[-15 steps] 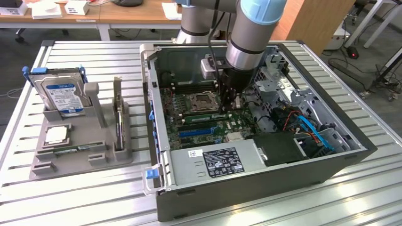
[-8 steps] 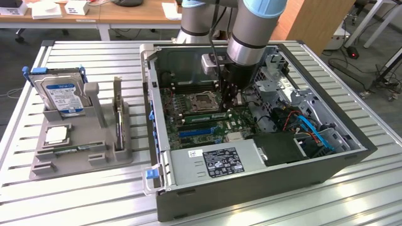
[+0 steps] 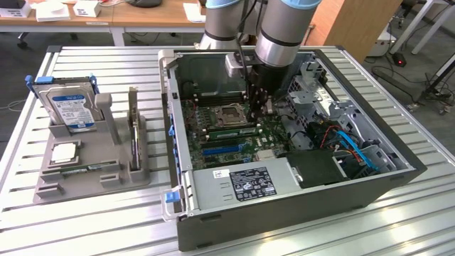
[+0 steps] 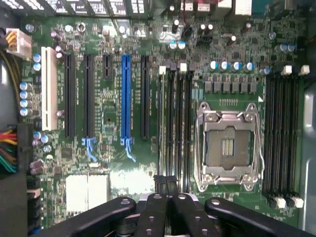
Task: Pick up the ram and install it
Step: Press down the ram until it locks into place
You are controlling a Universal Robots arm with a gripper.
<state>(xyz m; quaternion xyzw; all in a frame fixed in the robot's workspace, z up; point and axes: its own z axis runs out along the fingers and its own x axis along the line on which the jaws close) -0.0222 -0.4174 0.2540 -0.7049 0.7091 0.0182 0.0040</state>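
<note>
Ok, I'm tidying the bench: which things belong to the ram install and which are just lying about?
Job: shut gripper; ram, apparently seated in a slot; memory slots; computer case.
Lying about: hard drive; processor chip; grey holder.

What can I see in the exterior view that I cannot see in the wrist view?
Exterior view: the table, a grey stand holding a hard drive and a square chip, and the computer case.
Wrist view: a blue slot and a white slot close up.
Both: the gripper shut over the memory slots, next to the empty processor socket.
</note>
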